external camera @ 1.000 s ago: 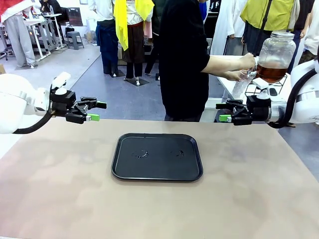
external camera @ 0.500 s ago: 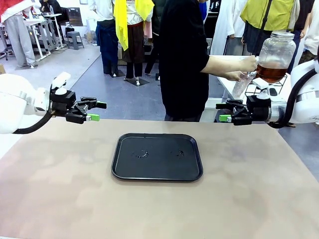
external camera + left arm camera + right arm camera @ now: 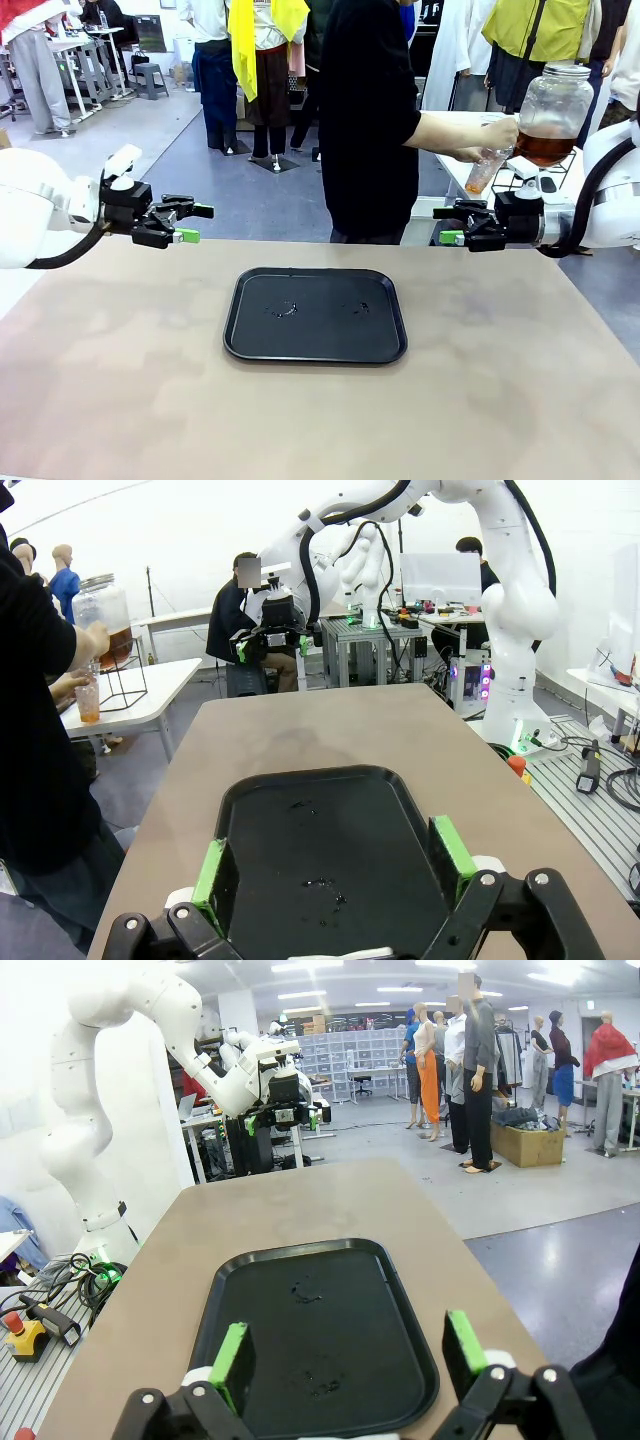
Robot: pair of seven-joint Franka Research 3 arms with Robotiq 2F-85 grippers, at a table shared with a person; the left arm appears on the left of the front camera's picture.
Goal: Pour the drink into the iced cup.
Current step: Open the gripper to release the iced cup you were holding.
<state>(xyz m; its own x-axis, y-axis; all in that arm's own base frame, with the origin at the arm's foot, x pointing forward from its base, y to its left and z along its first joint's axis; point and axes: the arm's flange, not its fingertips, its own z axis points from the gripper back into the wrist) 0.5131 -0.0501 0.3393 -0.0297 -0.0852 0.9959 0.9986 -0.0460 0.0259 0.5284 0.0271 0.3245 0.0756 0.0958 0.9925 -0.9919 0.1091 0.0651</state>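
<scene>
At a side table beyond the far right corner, a person's hand (image 3: 497, 130) holds a clear iced cup (image 3: 484, 167) at the spigot of a glass dispenser jar (image 3: 554, 112), amber drink (image 3: 545, 148) collecting in the cup's bottom. The left gripper (image 3: 196, 222) and right gripper (image 3: 445, 225) hover with fingers spread, holding nothing, either side of a wet black tray (image 3: 315, 350). The tilted cup could overflow or slip if held askew at the tap; no readable writing shows.

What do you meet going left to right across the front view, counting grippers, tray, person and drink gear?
left gripper, open → black tray on the table → person's black shirt → right gripper, open → clear cup in the person's hand → glass dispenser jar holding the amber drink.
</scene>
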